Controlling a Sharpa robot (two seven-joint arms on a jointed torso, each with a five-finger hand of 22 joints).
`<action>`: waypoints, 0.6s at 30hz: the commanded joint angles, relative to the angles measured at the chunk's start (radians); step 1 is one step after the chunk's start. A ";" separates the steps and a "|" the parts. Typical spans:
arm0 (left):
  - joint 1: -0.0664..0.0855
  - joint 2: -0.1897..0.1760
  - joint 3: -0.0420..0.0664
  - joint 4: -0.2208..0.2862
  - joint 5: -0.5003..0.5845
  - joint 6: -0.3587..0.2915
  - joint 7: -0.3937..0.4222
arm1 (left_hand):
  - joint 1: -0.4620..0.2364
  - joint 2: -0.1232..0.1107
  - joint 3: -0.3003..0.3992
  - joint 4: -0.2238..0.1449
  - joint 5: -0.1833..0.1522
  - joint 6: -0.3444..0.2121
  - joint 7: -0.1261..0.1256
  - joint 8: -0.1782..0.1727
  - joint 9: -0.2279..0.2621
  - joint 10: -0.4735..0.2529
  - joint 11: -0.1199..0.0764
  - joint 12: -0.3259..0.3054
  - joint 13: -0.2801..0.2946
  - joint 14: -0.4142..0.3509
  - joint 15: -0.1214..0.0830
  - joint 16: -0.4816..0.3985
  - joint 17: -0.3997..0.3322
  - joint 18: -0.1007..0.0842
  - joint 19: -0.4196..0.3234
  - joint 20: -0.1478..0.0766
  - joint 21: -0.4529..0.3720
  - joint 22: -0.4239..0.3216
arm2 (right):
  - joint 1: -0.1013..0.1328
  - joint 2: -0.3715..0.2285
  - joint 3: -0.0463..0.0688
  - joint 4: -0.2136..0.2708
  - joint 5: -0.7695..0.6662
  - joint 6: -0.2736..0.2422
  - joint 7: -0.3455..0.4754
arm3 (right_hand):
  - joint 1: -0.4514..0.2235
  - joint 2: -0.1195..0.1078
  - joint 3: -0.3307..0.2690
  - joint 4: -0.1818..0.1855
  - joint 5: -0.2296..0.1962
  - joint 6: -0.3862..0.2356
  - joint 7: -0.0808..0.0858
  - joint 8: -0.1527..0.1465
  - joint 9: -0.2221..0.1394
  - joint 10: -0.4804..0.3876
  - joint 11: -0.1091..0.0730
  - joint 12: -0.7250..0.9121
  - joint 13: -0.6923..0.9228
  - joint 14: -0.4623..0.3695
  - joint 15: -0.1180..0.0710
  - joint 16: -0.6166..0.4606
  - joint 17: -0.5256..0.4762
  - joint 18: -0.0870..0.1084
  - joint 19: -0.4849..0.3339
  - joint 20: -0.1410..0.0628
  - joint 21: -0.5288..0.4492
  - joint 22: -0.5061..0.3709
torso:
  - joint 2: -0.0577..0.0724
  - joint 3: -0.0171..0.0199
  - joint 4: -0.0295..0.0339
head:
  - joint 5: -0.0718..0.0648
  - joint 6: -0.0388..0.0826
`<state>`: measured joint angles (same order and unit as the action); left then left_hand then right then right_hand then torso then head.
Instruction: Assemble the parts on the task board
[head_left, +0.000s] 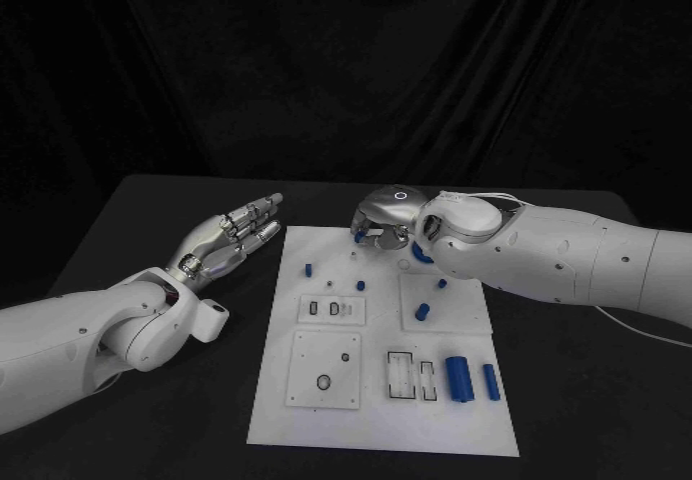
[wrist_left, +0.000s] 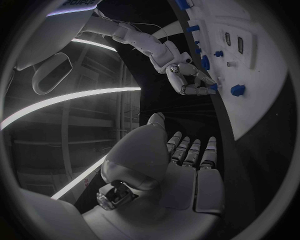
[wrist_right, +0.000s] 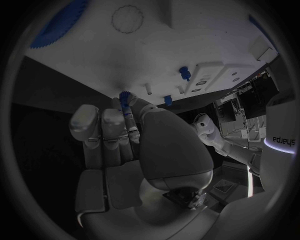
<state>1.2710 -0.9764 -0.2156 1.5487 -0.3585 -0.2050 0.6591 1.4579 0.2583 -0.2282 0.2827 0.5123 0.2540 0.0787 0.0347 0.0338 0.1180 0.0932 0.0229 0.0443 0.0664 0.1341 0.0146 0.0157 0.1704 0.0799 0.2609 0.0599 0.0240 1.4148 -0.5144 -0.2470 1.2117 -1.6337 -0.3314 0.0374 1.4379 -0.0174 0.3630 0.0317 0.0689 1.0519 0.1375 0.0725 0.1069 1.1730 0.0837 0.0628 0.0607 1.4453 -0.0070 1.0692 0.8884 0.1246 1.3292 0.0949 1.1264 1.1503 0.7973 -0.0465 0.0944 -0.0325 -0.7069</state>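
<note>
**Right hand at the far edge of the board, left hand flat beside it**

Sitting in the middle of the black table (head_left: 130, 230): the white task board (head_left: 378, 420), long and flat. Plenty of bare table on both sides of it and in front of the near edge.

Curled down over the far edge of the board: the right hand (head_left: 389, 222). In the right wrist view, fingertips (wrist_right: 128, 122) pinched on a small blue part (wrist_right: 125, 96) with a ridged top, right at the board's edge. Held between thumb and finger, other fingers bunched close.

Off the board, just beside its far left corner: the left hand (head_left: 238, 235). Flat, fingers straight and side by side, holding nothing. Open table under it and behind it.

On the board, lots of small things:
- a short blue peg (head_left: 307, 269) standing near the left edge
- a small blue peg (head_left: 361, 285) more to the middle
- a blue piece (head_left: 423, 312) lying near the right side, with a smaller one (head_left: 443, 283) just past it
- a fat blue cylinder (head_left: 459, 378) and a thin blue cylinder (head_left: 490, 381) lying side by side near the right edge, close but apart

Also on the board, some raised white blocks: a small slotted block (head_left: 330, 310) with two slots, a square plate (head_left: 326, 368) with an oval hole, and a frame (head_left: 411, 375) with long slots beside the fat cylinder. Too small to tell if anything sits in the slots.
</note>
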 joint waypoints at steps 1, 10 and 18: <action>0.002 0.003 0.001 0.001 -0.001 0.015 0.008 | 0.012 0.002 0.008 -0.001 0.006 -0.001 0.005 0.005 0.001 -0.006 0.002 0.000 0.001 -0.006 0.005 0.000 -0.001 0.012 -0.001 0.005 0.002 0.000 | -0.003 0.000 0.000 -0.002 -0.010 0.014 -0.001 | -0.002 -0.009 0.003 0.001 0.000 -0.007 0.002 -0.006 0.000 -0.008 -0.001 -0.002 0.002 -0.003 0.003 -0.005 -0.001 -0.013 -0.005 0.006 -0.003 -0.001 | 0.000 0.0002 0.0001 | -0.001 0.000; 0.002 0.003 0.001 -0.002 -0.001 0.016 0.003 | 0.015 0.002 0.010 -0.001 0.009 -0.002 0.006 0.005 0.001 -0.011 0.001 -0.001 -0.001 -0.007 0.007 0.000 -0.001 0.012 -0.001 0.006 0.002 0.000 | -0.003 0.002 0.000 -0.004 -0.010 0.021 0.007 | -0.011 -0.016 0.003 0.006 0.003 -0.018 0.002 -0.009 -0.003 -0.013 -0.001 -0.002 0.002 -0.005 0.003 -0.006 -0.003 -0.013 -0.007 0.007 -0.004 0.001 | 0.000 0.0006 0.0000 | -0.001 -0.003; 0.002 0.003 0.001 -0.003 -0.001 0.017 0.000 | 0.016 0.002 0.011 -0.001 0.012 -0.003 0.007 0.004 0.001 -0.015 0.000 -0.002 -0.002 -0.008 0.008 -0.001 -0.002 0.012 -0.001 0.006 0.002 -0.001 | -0.003 0.001 0.000 -0.007 -0.010 0.052 -0.065 | -0.088 -0.075 -0.081 0.026 0.006 -0.420 -0.086 -0.019 -0.052 -0.342 0.023 -0.002 0.003 -0.097 0.001 -0.114 -0.127 0.014 -0.107 0.006 -0.155 -0.099 | 0.000 -0.0001 -0.0006 | 0.000 -0.005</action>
<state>1.2710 -0.9753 -0.2156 1.5442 -0.3585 -0.1994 0.6518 1.4631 0.2611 -0.2227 0.2827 0.5204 0.2540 0.0787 0.0347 0.0338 0.1108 0.0935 0.0229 0.0428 0.0629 0.1377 0.0146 0.0147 0.1703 0.0799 0.2608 0.0599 0.0240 1.4145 -0.5116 -0.2475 1.2061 -1.6361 -0.3037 0.0261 1.3612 -0.0933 0.2922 0.0565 0.0772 0.6772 0.0637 0.0570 0.0577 0.8607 0.1055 0.0630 0.0628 1.3574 -0.0071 0.9637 0.7720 0.1246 1.2322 0.0999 0.9857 1.0608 0.7976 -0.0461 0.0942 -0.0332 -0.7109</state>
